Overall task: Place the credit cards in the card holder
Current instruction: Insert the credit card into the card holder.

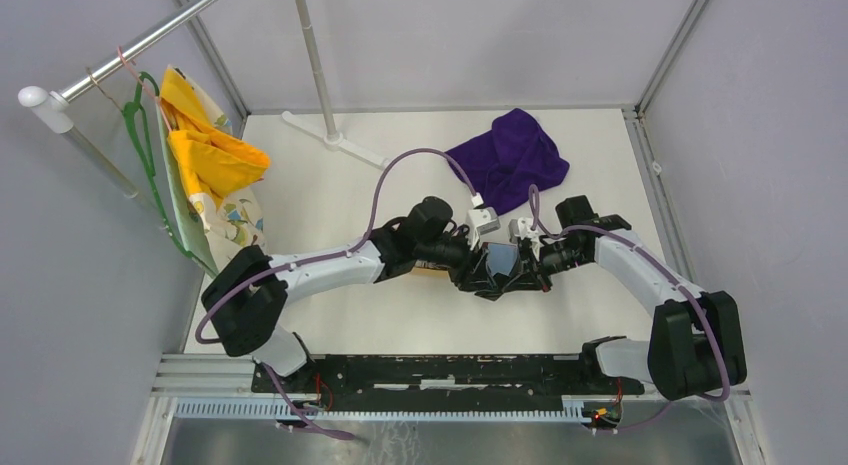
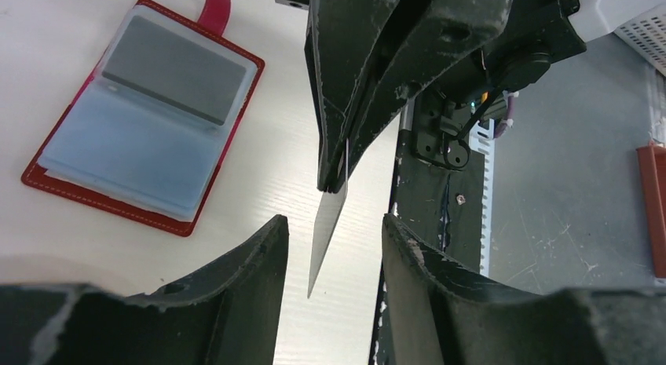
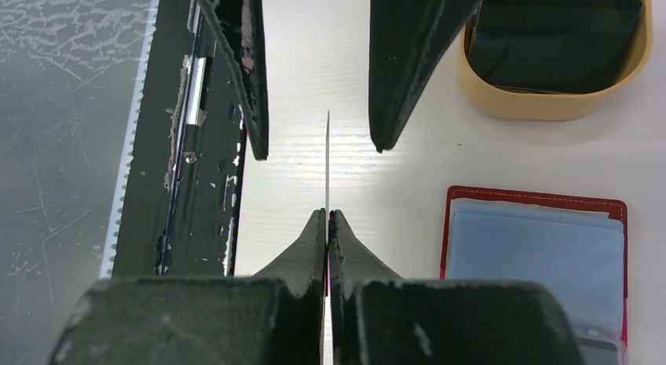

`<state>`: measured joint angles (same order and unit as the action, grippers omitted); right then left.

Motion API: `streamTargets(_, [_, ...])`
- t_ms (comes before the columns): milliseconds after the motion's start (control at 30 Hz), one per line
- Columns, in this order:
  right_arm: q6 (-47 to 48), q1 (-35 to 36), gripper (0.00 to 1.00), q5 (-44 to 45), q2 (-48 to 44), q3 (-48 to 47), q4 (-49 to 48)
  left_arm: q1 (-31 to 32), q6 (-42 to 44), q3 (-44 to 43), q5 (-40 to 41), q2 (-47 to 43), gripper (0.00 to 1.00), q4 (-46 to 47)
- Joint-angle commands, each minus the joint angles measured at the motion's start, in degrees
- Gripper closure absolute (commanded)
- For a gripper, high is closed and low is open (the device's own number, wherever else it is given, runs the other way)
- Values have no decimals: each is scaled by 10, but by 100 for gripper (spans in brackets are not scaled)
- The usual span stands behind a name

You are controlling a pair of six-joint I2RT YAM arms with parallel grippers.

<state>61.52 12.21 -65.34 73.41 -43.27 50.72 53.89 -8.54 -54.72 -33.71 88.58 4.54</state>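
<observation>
Widest of all, a pale bench walled on three sides, with open room across its left half and along the near strip. Along the far edge, right of centre, a crumpled purple cloth. Off the left edge, a yellow cloth hung from a rail. Mid-bench, both arms nose to nose, well away from every edge. Beside them, an oval tan tray with black credit cards inside. Near the tray but apart from it, the red card holder, flat on the bench and spread open with its clear sleeves up. A grey card already in one sleeve, snap tab pointing outward. In the right pincer, pressed together, a pale card held edge-on. Around that card, the left pincer, spread apart with one finger on each side and neither touching.
</observation>
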Motion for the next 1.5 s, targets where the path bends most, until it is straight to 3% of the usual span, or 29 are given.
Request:
streamTargets(0, [20,7,100,0,6,-18,10,6,24,-38,-41,21,48,30])
streamTargets(167, [28,11,100,4,9,-19,17,6,25,-48,-55,36,60,30])
streamTargets(200, [29,11,100,4,9,-19,18,6,24,-50,-59,39,67,30])
streamTargets(267, [29,11,100,3,8,-19,18,6,23,-53,-66,45,92,30])
streamTargets(300, [30,11,100,3,7,-20,19,6,22,-53,-66,47,98,30])
streamTargets(367, [30,11,99,1,5,-19,19,6,17,-49,-60,46,98,35])
streamTargets(400, [29,11,94,0,5,-19,18,5,11,-42,-51,42,98,43])
streamTargets(500, [14,11,64,-8,1,-17,10,4,-30,0,-24,14,98,99])
streamTargets(567, [0,10,52,-18,-2,-16,2,2,-69,45,-2,-18,98,169])
streamTargets(667, [-35,10,49,-32,-2,-7,-23,3,-129,110,47,-64,98,273])
streamTargets(767, [-45,10,51,-52,3,-4,-27,3,-171,158,81,-92,98,363])
streamTargets(1000, [-116,9,58,-100,2,15,-79,5,-195,165,81,-89,98,411])
streamTargets(1067, [-132,10,66,-113,1,20,-92,6,-196,162,80,-82,98,416])
streamTargets(1167, [-163,10,94,-116,-3,28,-120,8,-195,161,78,-76,98,416])
streamTargets(1233, [-161,9,100,-112,-4,27,-118,7,-192,163,77,-78,97,413])
streamTargets(1467, [-132,10,100,-88,-6,23,-97,-2,-134,116,24,-84,60,277])
